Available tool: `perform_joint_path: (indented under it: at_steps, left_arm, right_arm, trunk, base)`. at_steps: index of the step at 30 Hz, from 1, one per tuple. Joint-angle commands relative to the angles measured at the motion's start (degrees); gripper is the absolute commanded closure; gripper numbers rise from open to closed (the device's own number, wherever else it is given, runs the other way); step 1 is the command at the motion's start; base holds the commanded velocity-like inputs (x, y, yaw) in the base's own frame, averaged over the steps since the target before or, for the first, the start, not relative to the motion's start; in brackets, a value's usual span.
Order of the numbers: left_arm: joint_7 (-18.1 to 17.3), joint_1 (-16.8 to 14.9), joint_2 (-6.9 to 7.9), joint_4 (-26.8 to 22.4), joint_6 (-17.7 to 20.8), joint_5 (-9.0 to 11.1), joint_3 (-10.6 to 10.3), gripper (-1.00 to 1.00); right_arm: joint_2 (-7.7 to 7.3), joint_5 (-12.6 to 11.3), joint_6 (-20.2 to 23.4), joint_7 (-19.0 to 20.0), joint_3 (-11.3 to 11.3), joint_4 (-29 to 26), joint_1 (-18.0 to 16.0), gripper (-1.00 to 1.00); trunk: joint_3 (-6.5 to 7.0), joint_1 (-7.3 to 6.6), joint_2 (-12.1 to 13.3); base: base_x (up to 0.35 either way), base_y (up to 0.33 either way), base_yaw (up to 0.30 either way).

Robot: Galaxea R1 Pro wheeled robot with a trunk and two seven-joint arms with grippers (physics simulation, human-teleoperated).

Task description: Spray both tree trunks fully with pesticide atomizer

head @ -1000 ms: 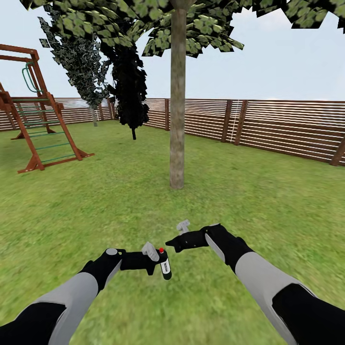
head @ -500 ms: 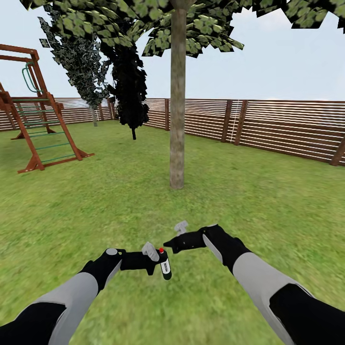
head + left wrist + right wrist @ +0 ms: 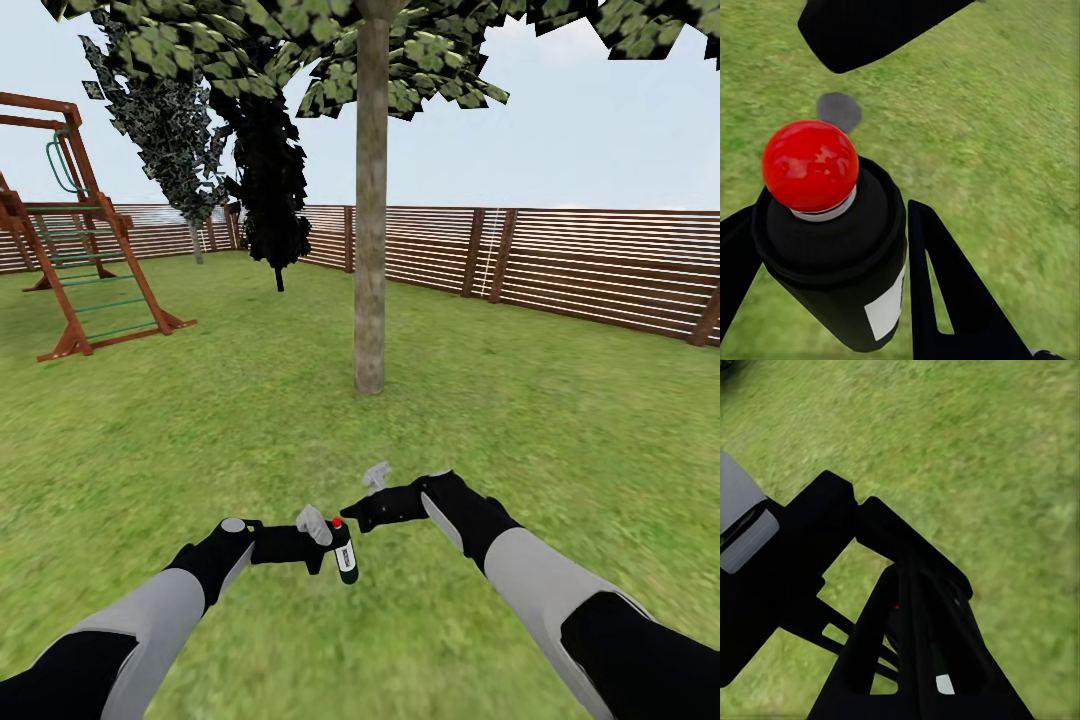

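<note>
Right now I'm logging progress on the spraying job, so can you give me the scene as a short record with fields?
setting: grass lawn inside a wooden fence
sprayer: black can with red button, held off the grass
left gripper: shut on the sprayer
right gripper: close above the red button, holding nothing
tree trunk: straight ahead, no white specks visible
playset: on the left

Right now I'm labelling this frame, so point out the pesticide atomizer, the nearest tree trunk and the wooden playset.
pesticide atomizer [image 3: 345, 558], head view, on its dark body below the red dot.
tree trunk [image 3: 371, 230], head view, on the bare bark midway up.
wooden playset [image 3: 128, 262], head view, on a slanted brown leg.
</note>
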Motion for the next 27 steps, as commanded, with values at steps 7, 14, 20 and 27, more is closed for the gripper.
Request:
perform_joint_path:
  at_steps: [7,14,20,27]
  left_arm:
    - [0.0,0.0,0.0,0.0,0.0,0.0,0.0,1.0]
    - [0.0,0.0,0.0,0.0,0.0,0.0,0.0,1.0]
    - [0.0,0.0,0.0,0.0,0.0,0.0,0.0,1.0]
    - [0.3,0.0,0.0,0.0,0.0,0.0,0.0,1.0]
  right_arm:
    - [0.0,0.0,0.0,0.0,0.0,0.0,0.0,1.0]
    - [-0.07,0.0,-0.1,0.0,0.1,0.0,0.0,1.0]
    - [-4.78,0.0,0.2,0.1,-0.7,-3.1,-2.0,1.0]
    - [-14.23,0.0,0.1,-2.9,-6.5,-2.8,-4.8,-1.0]
  trunk:
    - [0.0,0.0,0.0]
    - [0.0,0.0,0.0]
    - [0.0,0.0,0.0]
    - [0.0,0.0,0.0]
  base:
    - [0.0,0.0,0.0]
    - [0.0,0.0,0.0]
    - [0.0,0.0,0.0]
    - [0.0,0.0,0.0]
